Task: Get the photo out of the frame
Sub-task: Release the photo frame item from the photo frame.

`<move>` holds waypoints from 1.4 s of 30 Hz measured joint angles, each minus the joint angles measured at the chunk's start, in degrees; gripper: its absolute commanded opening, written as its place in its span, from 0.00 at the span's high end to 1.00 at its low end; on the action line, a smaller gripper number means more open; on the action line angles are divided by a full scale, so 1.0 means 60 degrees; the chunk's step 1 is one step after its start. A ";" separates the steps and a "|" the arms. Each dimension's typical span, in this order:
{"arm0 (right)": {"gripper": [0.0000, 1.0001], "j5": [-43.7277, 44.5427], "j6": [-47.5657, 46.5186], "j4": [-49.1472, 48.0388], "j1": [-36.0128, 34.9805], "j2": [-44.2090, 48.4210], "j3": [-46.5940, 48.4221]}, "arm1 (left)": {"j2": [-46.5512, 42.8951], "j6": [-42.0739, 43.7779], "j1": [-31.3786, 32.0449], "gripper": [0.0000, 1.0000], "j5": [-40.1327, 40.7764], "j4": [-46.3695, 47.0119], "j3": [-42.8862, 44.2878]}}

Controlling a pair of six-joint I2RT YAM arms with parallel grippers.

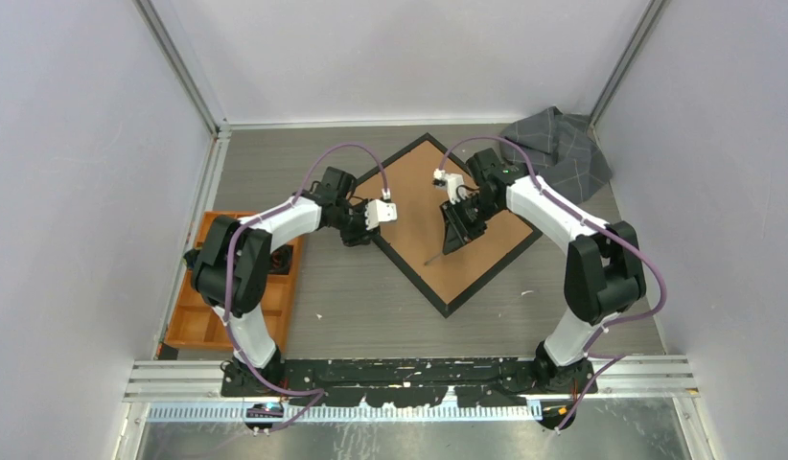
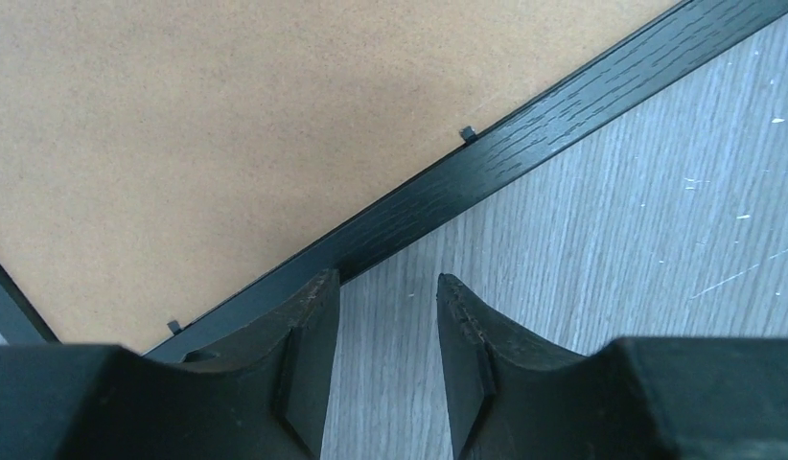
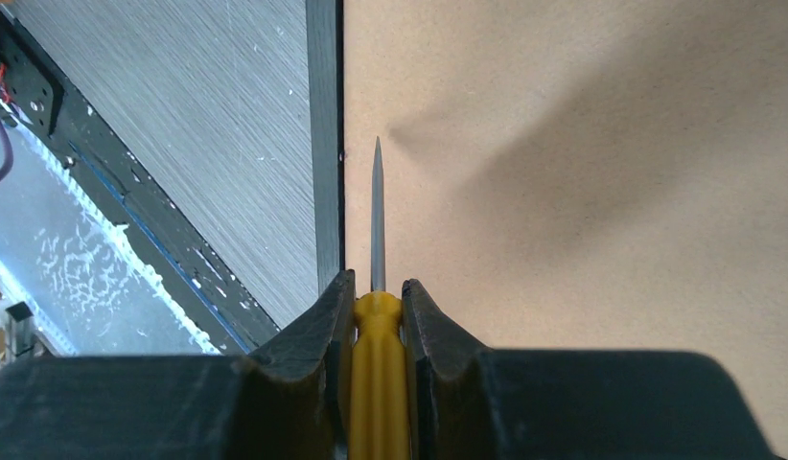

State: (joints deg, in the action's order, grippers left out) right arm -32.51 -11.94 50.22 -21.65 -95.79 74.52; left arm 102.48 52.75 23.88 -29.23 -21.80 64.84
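The frame (image 1: 424, 240) lies face down on the bench (image 1: 352, 297), turned so its corners point like a diamond, with the brown backing board (image 2: 179, 125) uppermost; the photo itself does not show from any view. The left hand (image 2: 385, 287) hangs at the frame's left edge, its fingers partly apart and holding nothing. One fingertip is just over the black border (image 2: 524, 153) and the other over bare bench outside it. Two small dark tabs (image 2: 467, 132) sit along the inner edge of that border, where it meets the board. The right hand (image 3: 376, 287) is clamped on the yellow handle of a screwdriver (image 3: 376, 383). Its thin shaft runs out over the board, pointing down towards the border and ending close to it; whether the tip touches the board I cannot tell. Open bench surrounds the frame on its near side. An orange tray (image 1: 194, 316) sits well apart at the left edge, and a grey cloth (image 1: 563, 149) is bunched near the frame's far right corner.
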 measured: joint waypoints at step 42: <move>0.99 0.0015 -0.0739 0.0026 -0.0750 -0.0106 -0.0255 | 0.0007 -0.0659 0.0459 0.60 0.0470 -0.0415 0.0135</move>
State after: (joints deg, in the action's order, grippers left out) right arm -32.42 -16.38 50.37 -26.15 -96.42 72.99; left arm 102.52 48.80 26.63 -26.41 -24.29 65.65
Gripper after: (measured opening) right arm 0.244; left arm 0.410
